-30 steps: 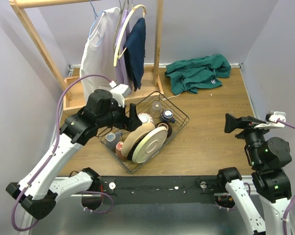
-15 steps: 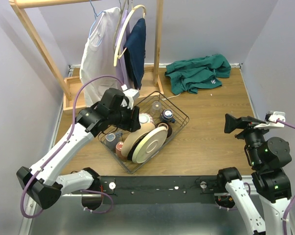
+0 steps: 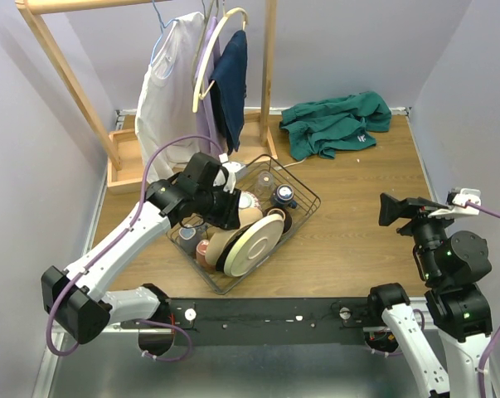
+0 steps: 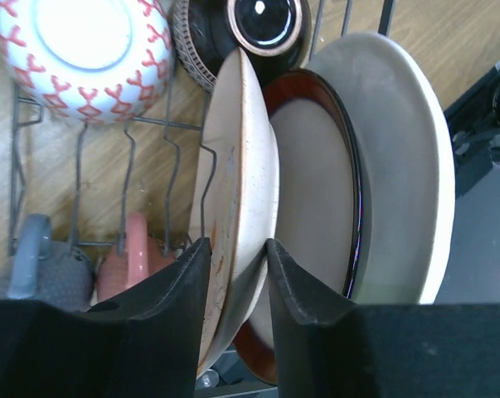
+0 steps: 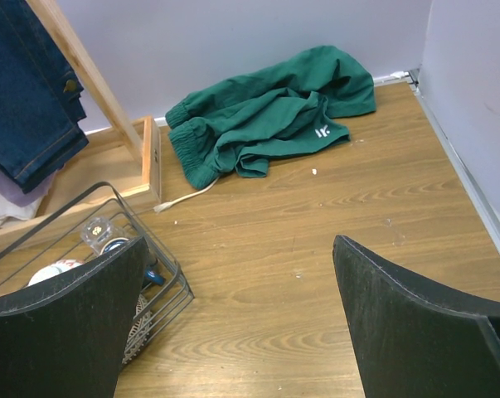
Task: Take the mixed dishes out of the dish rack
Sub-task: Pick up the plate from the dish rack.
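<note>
The black wire dish rack [image 3: 308, 199] stands on the wooden table, left of centre. In it, cream plates [image 3: 254, 242] stand on edge at the front. Small cups and a patterned bowl sit behind them. My left gripper [image 3: 230, 217] reaches into the rack from the left. In the left wrist view its jaws [image 4: 237, 253] are closing on the rim of the leftmost cream plate [image 4: 245, 149]. A dark-rimmed plate [image 4: 316, 191] and a larger cream plate [image 4: 399, 149] stand to its right. The red-and-white bowl [image 4: 84, 50], a dark cup [image 4: 262, 21], a pink cup [image 4: 133, 261] and a grey cup [image 4: 38, 265] lie around it. My right gripper [image 3: 390, 209] is open and empty, far right of the rack [image 5: 162, 274].
A wooden clothes rack [image 3: 67, 75] with hanging garments stands at the back left, close behind the dish rack. A green garment [image 3: 337, 120] lies crumpled at the back right, also in the right wrist view [image 5: 266, 108]. Purple walls close in both sides.
My left arm has swung right and down into the dish rack, bringing its gripper onto the front plates. The right arm has barely moved.
</note>
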Tool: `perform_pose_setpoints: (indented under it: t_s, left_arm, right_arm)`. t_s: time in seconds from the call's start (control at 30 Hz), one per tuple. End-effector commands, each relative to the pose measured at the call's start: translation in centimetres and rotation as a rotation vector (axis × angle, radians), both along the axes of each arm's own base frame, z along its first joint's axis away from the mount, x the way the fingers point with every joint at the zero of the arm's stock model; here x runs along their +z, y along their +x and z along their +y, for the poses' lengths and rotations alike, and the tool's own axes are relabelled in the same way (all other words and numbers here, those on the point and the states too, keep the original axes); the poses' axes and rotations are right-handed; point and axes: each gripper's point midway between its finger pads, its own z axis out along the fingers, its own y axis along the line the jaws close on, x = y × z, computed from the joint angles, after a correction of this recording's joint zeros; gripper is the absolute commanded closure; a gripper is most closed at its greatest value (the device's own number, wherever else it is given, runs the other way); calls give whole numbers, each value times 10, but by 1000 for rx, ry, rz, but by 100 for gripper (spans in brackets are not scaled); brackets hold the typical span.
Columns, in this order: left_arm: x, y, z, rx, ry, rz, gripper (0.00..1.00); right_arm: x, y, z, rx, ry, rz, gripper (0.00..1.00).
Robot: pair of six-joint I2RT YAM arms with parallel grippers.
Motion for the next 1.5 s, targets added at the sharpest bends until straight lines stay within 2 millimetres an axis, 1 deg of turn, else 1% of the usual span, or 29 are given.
perform_pose_setpoints:
  t_s: [0.0, 0.17, 0.23, 0.37, 0.5, 0.53, 0.63, 0.7, 0.87, 1.03, 1.1, 1.37, 1.47]
  left_arm:
    - [-11, -19, -5, -78, -18, 76, 60]
    - [-20, -26, -4, -96, -6, 112, 66]
    - [-19, -27, -3, -100, -10, 116, 71]
    - [-16, -31, -7, -125, -31, 130, 76]
    - [-20, -34, -6, -136, -23, 144, 84]
    - [-19, -36, -6, -144, -28, 150, 88]
    - [-15, -38, -8, -156, -41, 153, 94]
    - [-7, -38, -11, -169, -62, 146, 99]
    - [7, -36, -16, -189, -98, 121, 100]
    - [9, -36, -16, -201, -91, 128, 100]
    - [13, -33, -17, -201, -93, 121, 100]
    - [45, -22, -19, -184, -140, 54, 100]
    - [52, -21, -20, -183, -164, 51, 100]
  right_arm:
    - [-3, -1, 1, 7, 4, -2, 0]
    - [-5, -1, 1, 6, 4, -2, 0]
    - [-5, -1, 1, 5, 3, -3, 0]
    - [-4, -1, 1, 5, 5, -9, 0]
    - [-5, -2, 0, 0, 6, -11, 0]
    - [-5, -2, 0, 2, 6, -13, 0]
    - [-5, -3, 0, 2, 7, -17, 0]
    - [-5, -3, -1, -3, 7, -19, 0]
    - [-6, -2, -1, -3, 8, -19, 0]
    - [-8, -1, -1, -4, 7, -13, 0]
    - [-7, -1, 0, -3, 8, -14, 0]
    - [-9, 1, 0, -3, 7, -10, 0]
    - [-10, 2, 0, -1, 6, -4, 0]
